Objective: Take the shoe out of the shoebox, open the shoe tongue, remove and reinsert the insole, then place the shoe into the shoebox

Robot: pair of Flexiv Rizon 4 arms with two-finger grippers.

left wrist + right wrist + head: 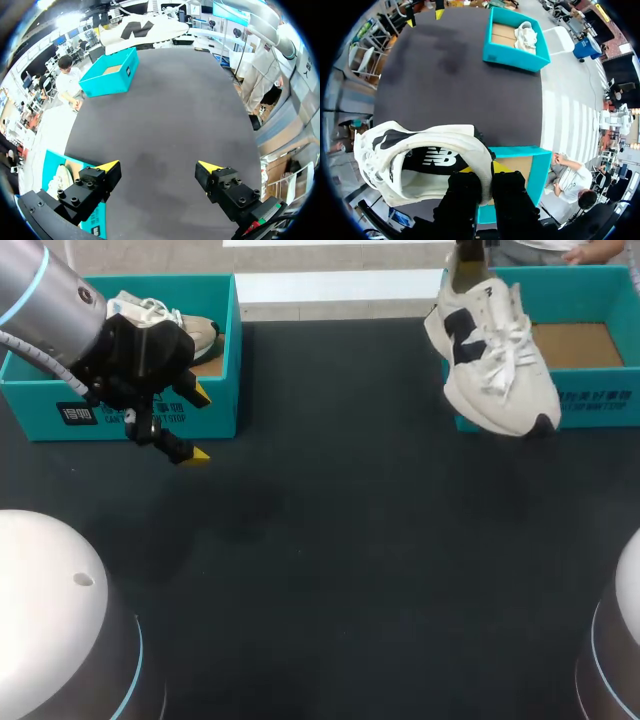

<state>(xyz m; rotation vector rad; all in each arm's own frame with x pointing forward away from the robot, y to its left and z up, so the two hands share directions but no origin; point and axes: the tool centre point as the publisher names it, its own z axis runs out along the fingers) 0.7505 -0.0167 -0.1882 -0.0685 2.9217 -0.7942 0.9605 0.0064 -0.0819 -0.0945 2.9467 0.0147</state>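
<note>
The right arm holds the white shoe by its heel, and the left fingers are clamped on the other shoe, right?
No. The fingers of the left gripper are open and empty, by the left shoebox, as the left wrist view shows. The right gripper does hold the white shoe by its heel.

Open passage over the table (pixel 330 560) between left shoebox (pixel 218 408) and right shoebox (pixel 600 405), shoe (pixel 495 355) overhanging the latter's front corner.

White shoe (pixel 495 355) with black side logo, teal shoebox (pixel 600 405) with brown floor, black table (pixel 350 540)
</note>
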